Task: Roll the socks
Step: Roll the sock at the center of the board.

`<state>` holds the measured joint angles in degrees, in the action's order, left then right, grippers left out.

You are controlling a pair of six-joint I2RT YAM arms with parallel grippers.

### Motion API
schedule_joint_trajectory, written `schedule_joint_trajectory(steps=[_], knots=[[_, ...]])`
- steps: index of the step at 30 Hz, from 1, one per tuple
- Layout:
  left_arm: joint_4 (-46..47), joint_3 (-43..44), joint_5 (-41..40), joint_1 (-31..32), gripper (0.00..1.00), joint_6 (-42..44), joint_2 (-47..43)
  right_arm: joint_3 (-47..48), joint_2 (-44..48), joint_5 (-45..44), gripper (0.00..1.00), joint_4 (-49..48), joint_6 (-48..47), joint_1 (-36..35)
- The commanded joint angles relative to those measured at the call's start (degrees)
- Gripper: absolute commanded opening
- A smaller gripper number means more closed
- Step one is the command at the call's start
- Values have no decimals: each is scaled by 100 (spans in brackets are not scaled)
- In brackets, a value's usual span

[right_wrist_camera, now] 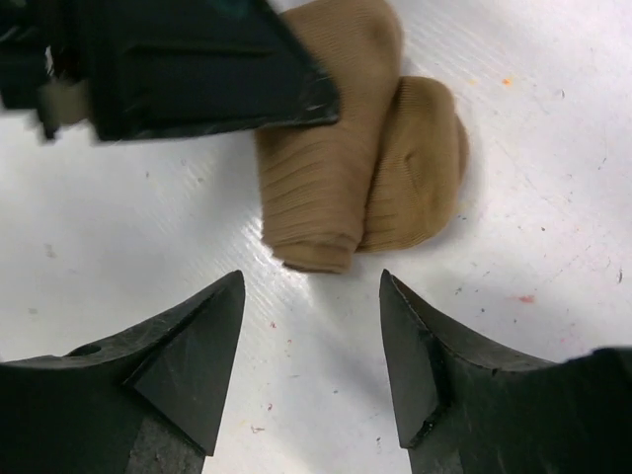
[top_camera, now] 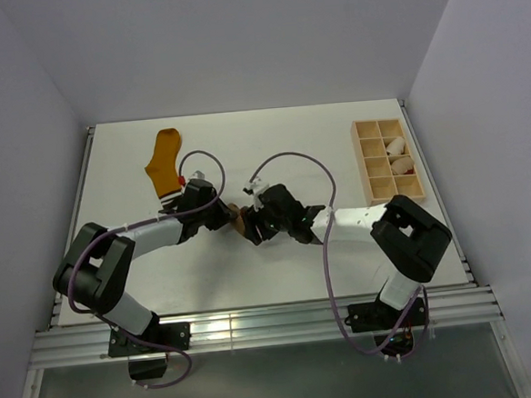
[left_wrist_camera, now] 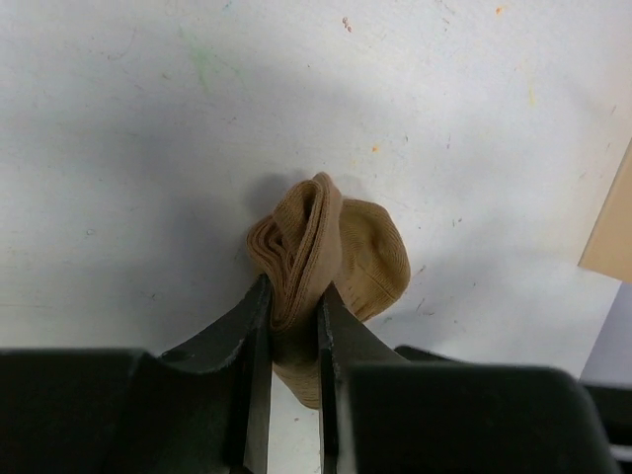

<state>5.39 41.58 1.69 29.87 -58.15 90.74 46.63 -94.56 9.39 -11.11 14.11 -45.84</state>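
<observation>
Where the two grippers meet at mid-table, the tan sock (left_wrist_camera: 341,252) is found. It is bunched into a short, loose roll of two lobes and lies on the white table (top_camera: 271,144). One ribbed fold of it is pinched between the fingers of the left gripper (left_wrist_camera: 293,296), whose jaws are clenched on the fabric with only the fold's thickness between them. The rest of the roll bulges out past the fingertips. The right gripper (right_wrist_camera: 311,281) is held just short of the roll's end, jaws released and spread wide over bare table, apart from the sock.

The orange sock (top_camera: 163,161), with a striped cuff, is laid flat and unrolled toward the far left of the table. It is well apart from the tan one and just beyond the left arm's wrist.

At the far right a wooden tray (top_camera: 370,169) of small compartments is set. White bundles (top_camera: 396,147) are seen in some of its right-hand compartments.
</observation>
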Motion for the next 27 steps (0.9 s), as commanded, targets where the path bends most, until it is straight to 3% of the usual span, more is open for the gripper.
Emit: schedule_joint_trajectory(steps=[1,12,22,27], knots=[[-512,245,-99,-16,0,365,110,171,315,-1569,65,242,-821,-537],[-890,517,33,-7,0,445,199,434,-141,-3389,67,-365,-2218,-1585],[-952,570,156,-7,0,427,251,716,-967,-3979,66,-743,-2738,-2104],[-952,570,217,2,0,427,260,856,-1371,-4190,61,-770,-2817,-2113]])
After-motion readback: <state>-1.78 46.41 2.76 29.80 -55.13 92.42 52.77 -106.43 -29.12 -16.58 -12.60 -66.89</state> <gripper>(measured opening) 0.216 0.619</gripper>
